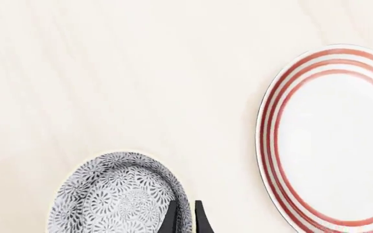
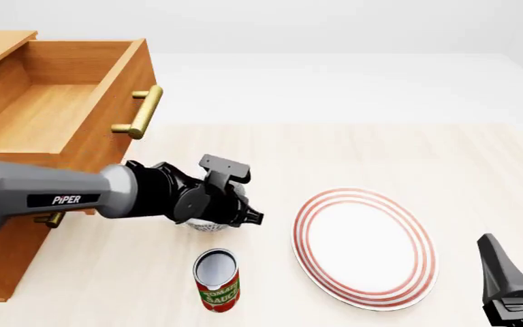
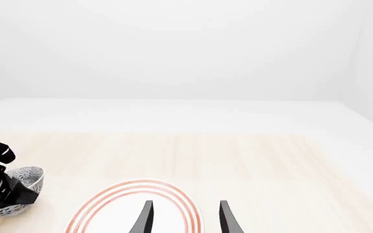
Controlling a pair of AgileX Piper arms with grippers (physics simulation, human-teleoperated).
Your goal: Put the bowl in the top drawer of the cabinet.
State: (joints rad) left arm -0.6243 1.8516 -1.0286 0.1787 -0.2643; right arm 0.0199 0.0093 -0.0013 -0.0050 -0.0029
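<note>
1. Pale wood-grain surface (image 2: 407, 146) under a blank white backdrop: that is the room I have to work with, and the cabinet and the red can crowd the left arm along with the tableware.
2. My left gripper (image 1: 185, 217) sits at the bowl (image 1: 118, 194); in the left wrist view the two fingers stand close together astride the near rim, one inside and one outside, so I judge it pinched on the rim, the bowl seeming to rest on the surface.
3. From the front view, the bowl (image 2: 205, 225) is mostly hidden beneath the left arm's wrist, just beyond the red can (image 2: 217, 281) and beside the red-ringed plate (image 2: 364, 246).
4. The relation that matters: the top drawer (image 2: 57, 102) stands pulled open, up and to the left of the bowl, its brass handle (image 2: 144, 111) facing the arm. The left arm is plainly nearer.
5. I expect a lift clear of the drawer's front wall before carrying across.
6. My right gripper (image 3: 183, 218) hangs parted and empty to the right of the plate, well apart from the bowl.
7. The cabinet (image 2: 7, 225) fills the left edge.
</note>
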